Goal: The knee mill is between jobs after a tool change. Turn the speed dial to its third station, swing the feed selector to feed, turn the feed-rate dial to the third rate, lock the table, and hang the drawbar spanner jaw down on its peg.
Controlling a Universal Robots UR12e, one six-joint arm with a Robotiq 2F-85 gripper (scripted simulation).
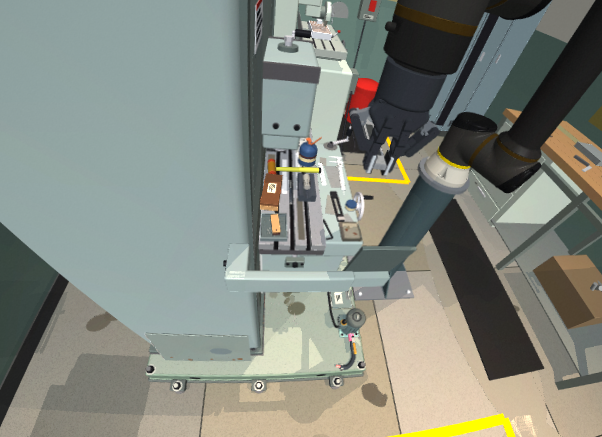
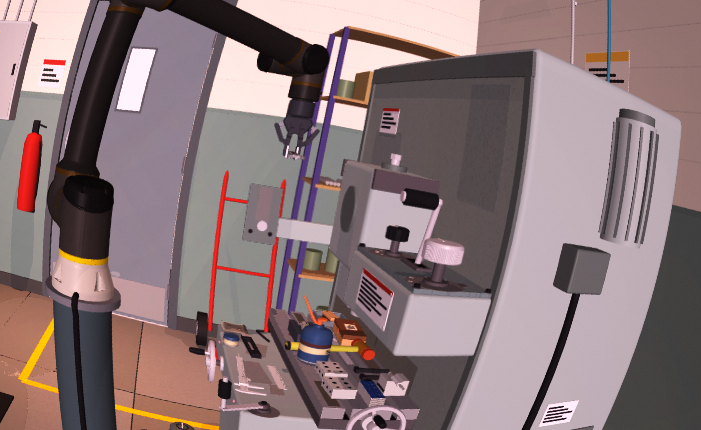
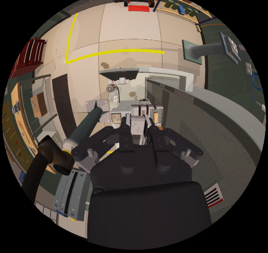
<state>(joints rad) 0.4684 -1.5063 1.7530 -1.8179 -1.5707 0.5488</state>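
My gripper (image 2: 294, 152) hangs high in the air to the left of the mill head, empty; the wrist camera shows only the mill and its table between the fingers. The grey peg plate (image 2: 261, 213) sits on a bracket arm below and slightly left of the gripper. On the head's sloped panel stand a black knob (image 2: 397, 234), a white knurled dial (image 2: 444, 252) and a lever with a black roller handle (image 2: 420, 198). The table (image 1: 300, 200) lies far below.
The mill's tall grey column (image 1: 125, 160) rises close beside the gripper. An oil can (image 2: 314, 343), a yellow-handled tool (image 1: 298, 169) and blocks crowd the table. A red hand truck (image 2: 246, 256) and purple shelving (image 2: 315, 176) stand behind; a workbench (image 1: 565, 150) sits beyond the arm's base.
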